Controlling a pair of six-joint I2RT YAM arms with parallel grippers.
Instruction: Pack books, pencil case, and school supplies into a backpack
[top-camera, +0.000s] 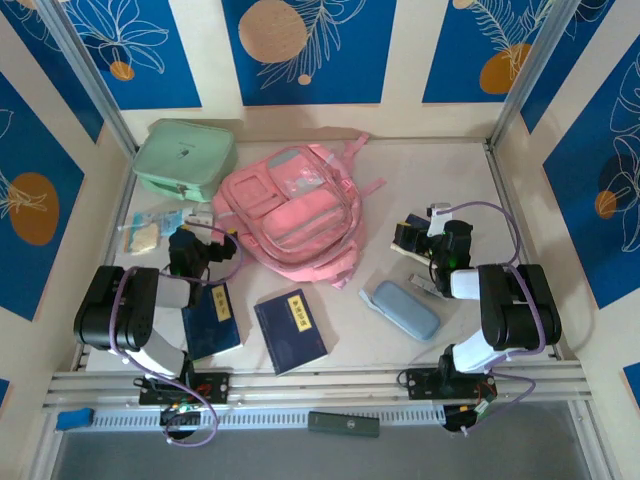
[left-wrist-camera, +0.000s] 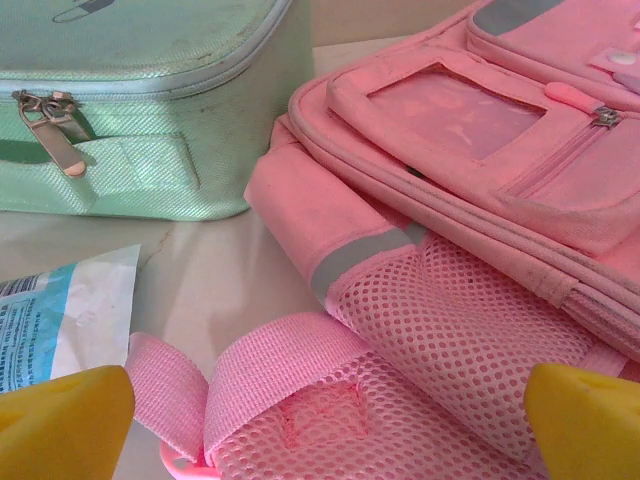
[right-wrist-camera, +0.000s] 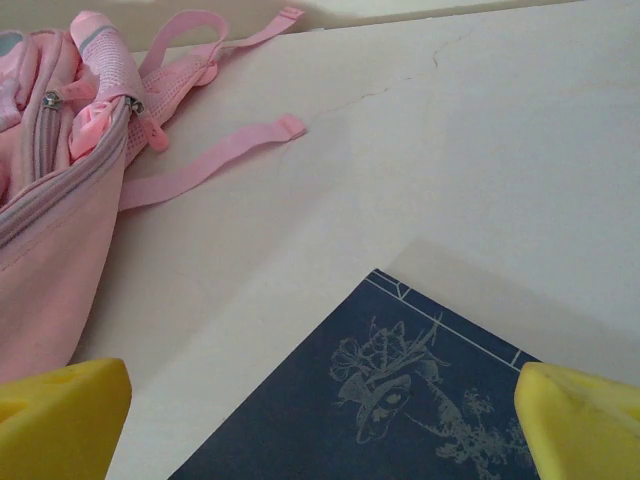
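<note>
Two wide-spread grippers are marking the start of packing. The left gripper (left-wrist-camera: 325, 435) is hovering with its yellow fingertips (left-wrist-camera: 60, 420) fully parted over the mesh side pocket and strap of the large pink fabric backpack (top-camera: 290, 215), grasping nothing. The right gripper (right-wrist-camera: 320, 425) is hanging equally parted and empty above a thin dark navy-blue hardcover book (right-wrist-camera: 400, 400) that is lying on the pale table (right-wrist-camera: 480, 150). Further navy books (top-camera: 290, 330), each with a yellow label strip, are lying near the front edge, with the oblong grey-blue pencil case (top-camera: 400, 308) to their right and a mint-green boxy case (top-camera: 185, 158) just beside the backpack's left. The backpack is lying flat and appears to be zipped. The main zip probably needs opening first, with one gripper pinning the fabric while the other is drawing the slider, before any book is lifted by its edge.
</note>
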